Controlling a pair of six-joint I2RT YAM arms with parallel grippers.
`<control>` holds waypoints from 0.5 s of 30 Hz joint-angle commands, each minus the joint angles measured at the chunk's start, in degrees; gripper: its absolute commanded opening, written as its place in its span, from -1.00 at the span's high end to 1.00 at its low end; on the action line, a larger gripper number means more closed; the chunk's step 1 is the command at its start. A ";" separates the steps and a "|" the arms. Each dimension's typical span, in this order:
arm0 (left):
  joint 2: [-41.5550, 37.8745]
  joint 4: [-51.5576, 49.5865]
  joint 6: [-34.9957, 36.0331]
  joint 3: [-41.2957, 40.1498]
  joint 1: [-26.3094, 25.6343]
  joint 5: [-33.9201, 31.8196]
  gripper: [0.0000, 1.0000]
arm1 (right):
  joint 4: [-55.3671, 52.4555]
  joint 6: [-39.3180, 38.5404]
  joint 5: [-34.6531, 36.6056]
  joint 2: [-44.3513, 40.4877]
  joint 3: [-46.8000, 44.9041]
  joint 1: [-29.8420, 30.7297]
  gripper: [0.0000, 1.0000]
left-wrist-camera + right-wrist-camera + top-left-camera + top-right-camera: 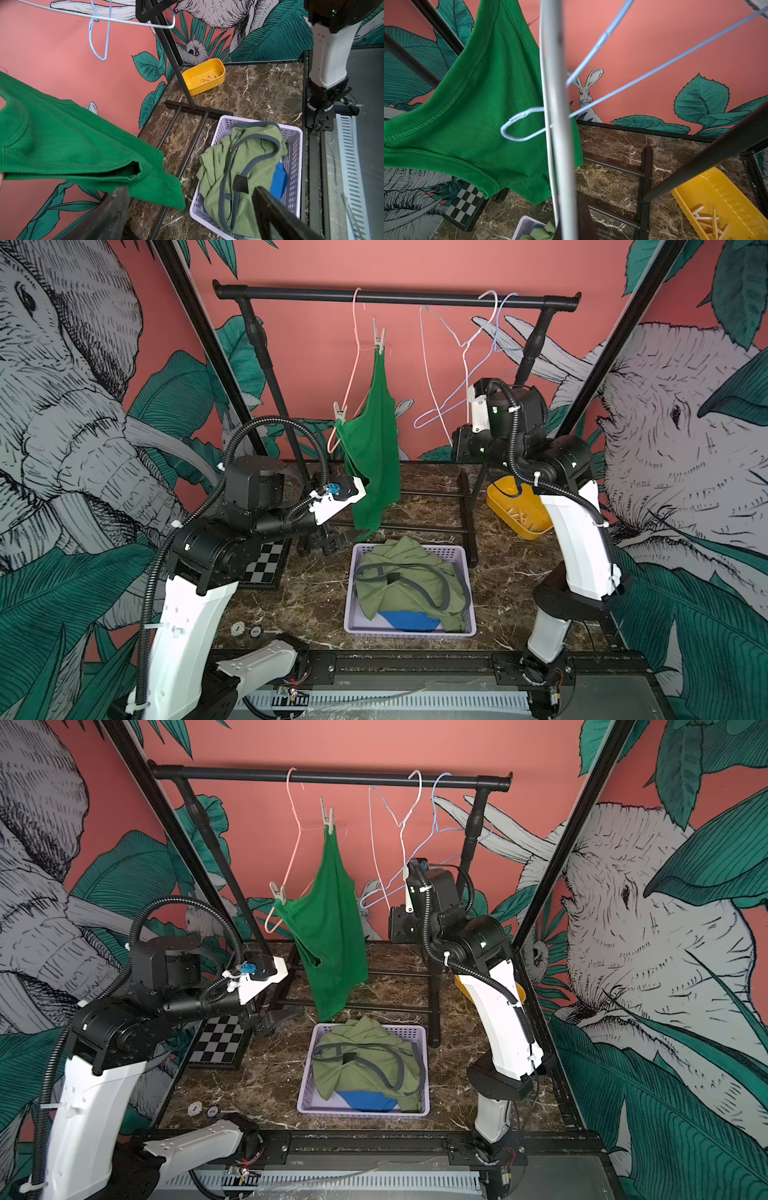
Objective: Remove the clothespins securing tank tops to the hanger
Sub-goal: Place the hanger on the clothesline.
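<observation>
A bright green tank top (370,448) hangs from a pink hanger (355,364), pinned by two pale clothespins, one at the upper strap (379,339) and one at the lower strap (340,411); both also show in a top view (327,817) (278,892). My left gripper (190,216) is open and empty, low beside the top's hem (166,193). My right gripper (571,228) is shut on the wire of a bare white hanger (556,104), to the right of the green top. An olive tank top (407,580) lies over a blue one (409,620) in a basket.
The lavender basket (471,626) stands at the table's middle front. A yellow tray (720,199) with loose clothespins (708,222) sits at the back right. A blue hanger (494,348) hangs on the black rack bar (415,296). A checkerboard (266,564) lies at the left.
</observation>
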 commanded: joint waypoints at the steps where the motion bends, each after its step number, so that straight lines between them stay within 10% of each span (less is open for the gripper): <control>1: -0.29 0.90 -0.08 -0.35 -0.18 1.33 -0.89 | 4.66 -0.10 0.24 -0.95 1.51 -0.44 1.00; 15: 0.57 0.62 -0.08 0.06 -0.18 1.96 -0.91 | 7.93 -0.34 -2.17 2.51 3.35 -2.15 1.00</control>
